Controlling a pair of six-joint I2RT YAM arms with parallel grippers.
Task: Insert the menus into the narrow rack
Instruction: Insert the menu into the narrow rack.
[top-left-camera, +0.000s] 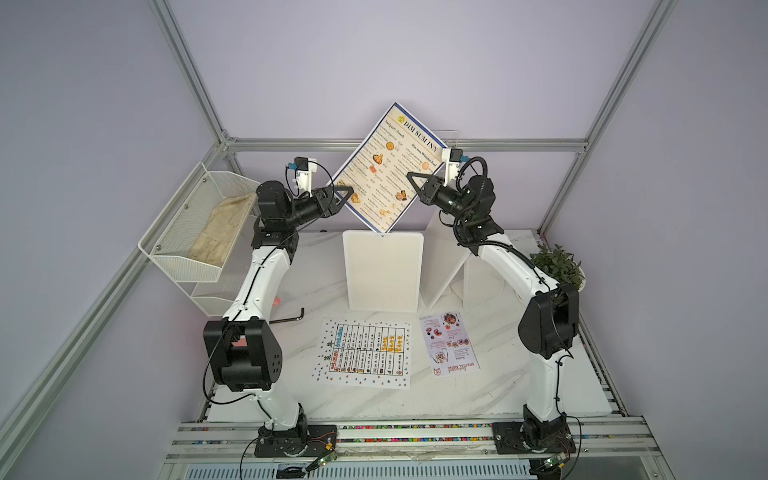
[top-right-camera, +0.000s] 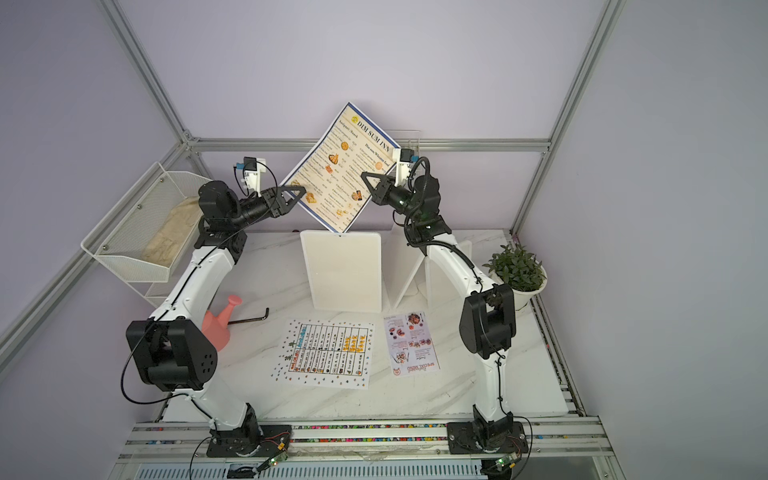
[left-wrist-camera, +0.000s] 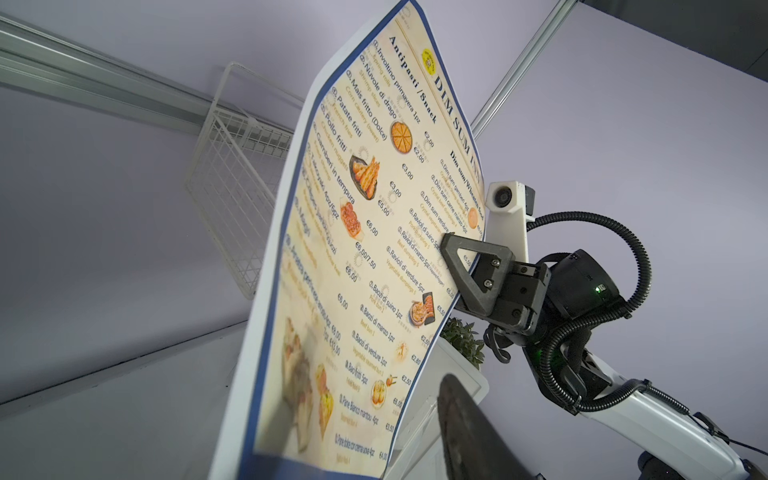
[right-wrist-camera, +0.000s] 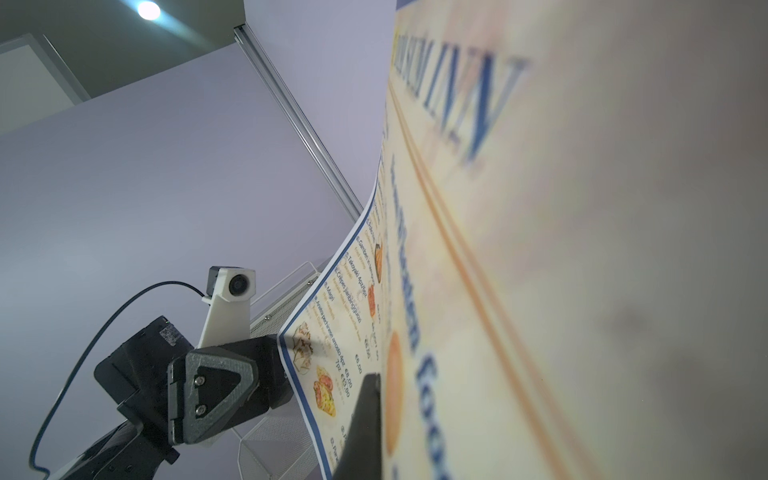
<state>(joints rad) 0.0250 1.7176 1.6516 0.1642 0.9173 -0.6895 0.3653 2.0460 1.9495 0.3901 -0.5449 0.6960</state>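
**Both arms held the big menu aloft above the bench**

Both arms reached up and inward. The right gripper (top-left-camera: 415, 179) had its fingers pressed together on one long edge of the large cream, blue-bordered "DIM SUM INN" menu (top-left-camera: 384, 166). The left gripper (top-left-camera: 345, 194) sat at the opposite lower edge; its fingers closed partway around that edge, seemingly pinching it. The sheet hung tilted, bowed, one corner just above a white rectangular board (top-left-camera: 382, 270) standing on the white marble bench (top-left-camera: 498, 374).

The white grid-table menu with dotted edge (top-left-camera: 363, 353) and the small pale "SPECIAL MENU" leaflet (top-left-camera: 449, 343) lay flat, near each other. A white wire rack (left-wrist-camera: 232, 174) hung on the wall behind the sheet. A potted green plant (top-right-camera: 517, 270) stood beside the right arm.
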